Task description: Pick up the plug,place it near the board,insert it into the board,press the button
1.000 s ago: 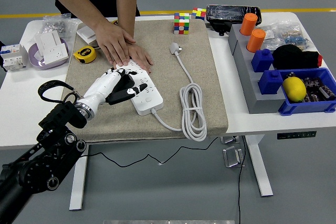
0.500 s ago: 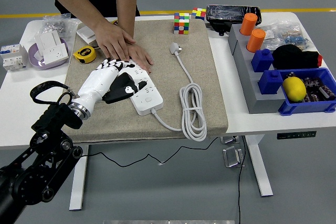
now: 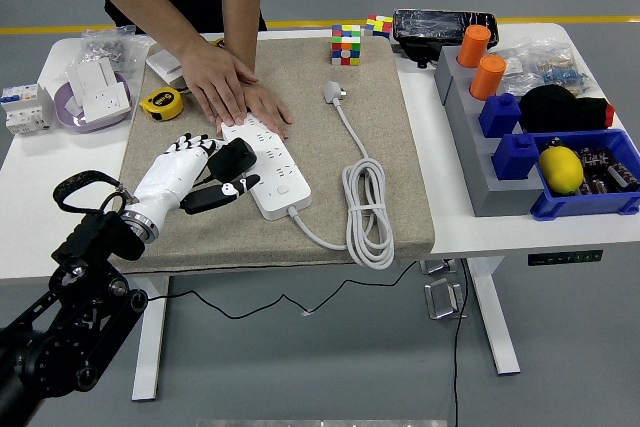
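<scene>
Plug (image 3: pixel 232 159), black, sits gripped in our left hand (image 3: pixel 190 175), just left of the white board (image 3: pixel 266 162), whose long axis runs diagonally.

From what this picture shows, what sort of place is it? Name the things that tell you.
Most likely a robotics lab or test workshop: a height-adjustable white table on a grey floor with a yellow floor line, blue parts bins, and a power strip laid out on a mat.

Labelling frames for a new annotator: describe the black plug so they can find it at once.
On the tan mat covering the table's middle lies a white power strip, its far end pinned by a person's hands. The black plug sits at the strip's left edge, against the left robot hand. It is the only black block there; the cord's plug is white.
</scene>
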